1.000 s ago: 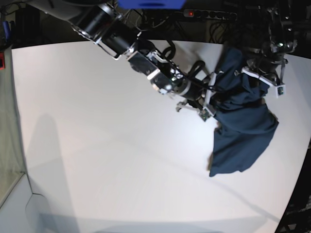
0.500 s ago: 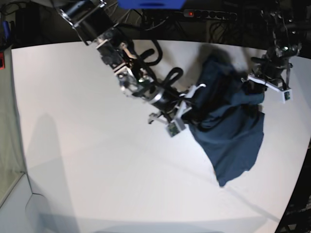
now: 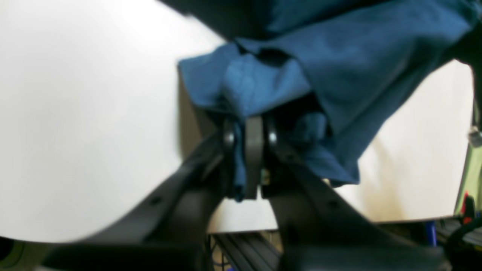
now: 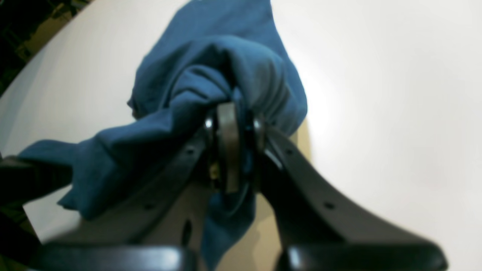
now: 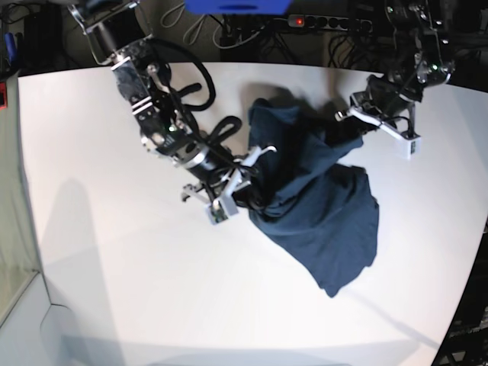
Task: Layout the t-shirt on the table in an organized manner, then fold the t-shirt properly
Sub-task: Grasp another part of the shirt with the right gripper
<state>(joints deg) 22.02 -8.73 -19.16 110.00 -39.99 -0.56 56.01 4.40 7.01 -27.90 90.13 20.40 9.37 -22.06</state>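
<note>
The dark navy t-shirt point(image 5: 320, 198) hangs bunched between my two arms over the white table point(image 5: 114, 267), its lower part trailing toward the front right. The right gripper point(image 5: 248, 187) at mid-table is shut on a fold of the t-shirt point(image 4: 211, 75), cloth pinched between its pads point(image 4: 226, 146). At the back right, the left gripper point(image 5: 358, 130) is shut on another bunch of the t-shirt point(image 3: 339, 56); fabric sits between its fingers point(image 3: 253, 150). The collar is hidden in the folds.
A power strip point(image 5: 328, 23) and cables lie beyond the table's back edge. The curved table edge point(image 5: 465, 297) runs down the right side. Bare white tabletop point(image 5: 114, 152) spreads left and front of the shirt.
Both arms carried the shirt leftward across the table. The right arm rose and moved left, the left gripper followed inward, and the cloth stretched out between them.
</note>
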